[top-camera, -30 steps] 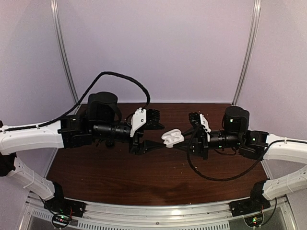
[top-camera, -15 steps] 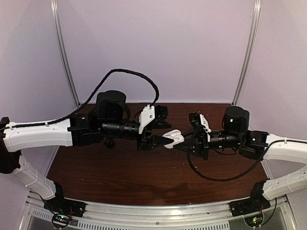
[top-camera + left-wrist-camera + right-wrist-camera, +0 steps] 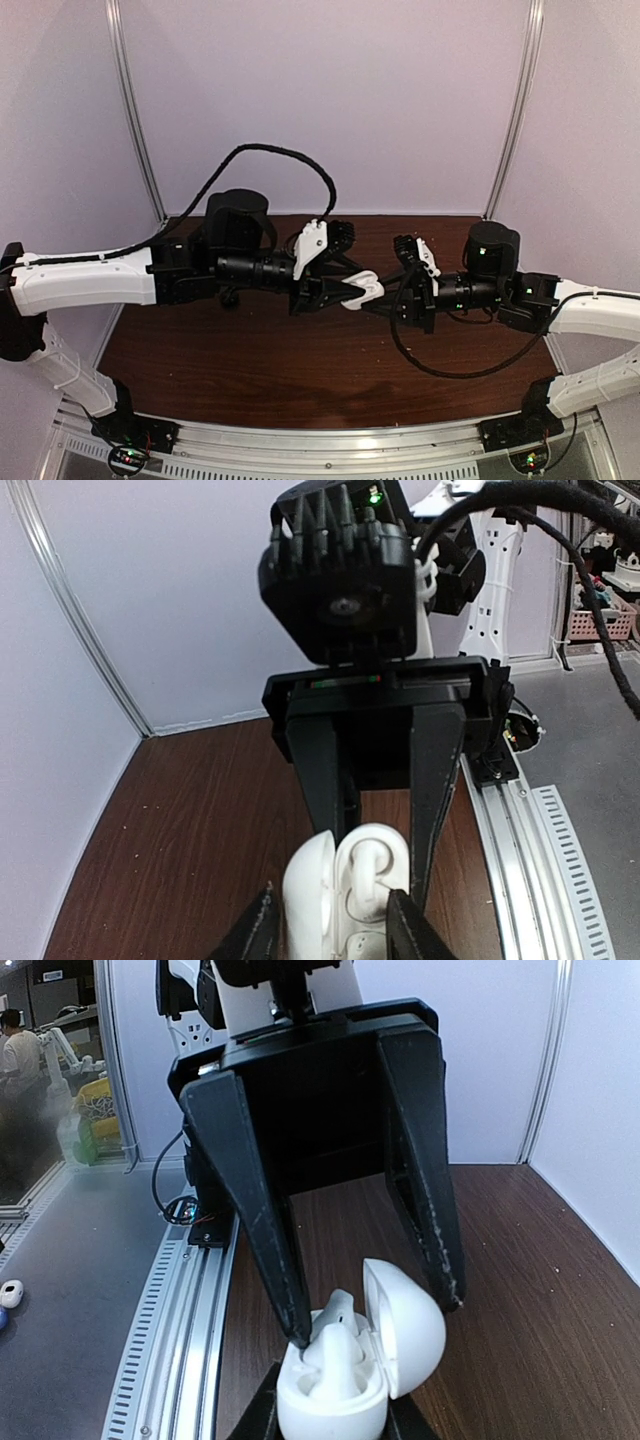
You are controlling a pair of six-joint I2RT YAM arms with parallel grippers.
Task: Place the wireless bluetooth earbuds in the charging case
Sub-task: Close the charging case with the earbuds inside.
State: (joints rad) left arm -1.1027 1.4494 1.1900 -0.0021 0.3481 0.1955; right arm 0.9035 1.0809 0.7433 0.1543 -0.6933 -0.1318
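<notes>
Seating the earbud (image 3: pixel 335 1342) wants gentle nudges from the spread left end effector (image 3: pixel 330 895) while the right end effector (image 3: pixel 333 1410) clamps the case (image 3: pixel 408 1330)

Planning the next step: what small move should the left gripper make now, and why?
Probably press the earbud down into the case: it sticks up unseated, the lid is open, and the right gripper holds the case.

Two robot arms, the left arm (image 3: pixel 90 280) and right arm (image 3: pixel 600 312); two end effectors, the left end effector (image 3: pixel 375 1320) and right end effector (image 3: pixel 382 870); one open white charging case (image 3: pixel 330 1400); two white earbuds (image 3: pixel 335 1325) visible; one brown surface (image 3: pixel 250 370).
</notes>
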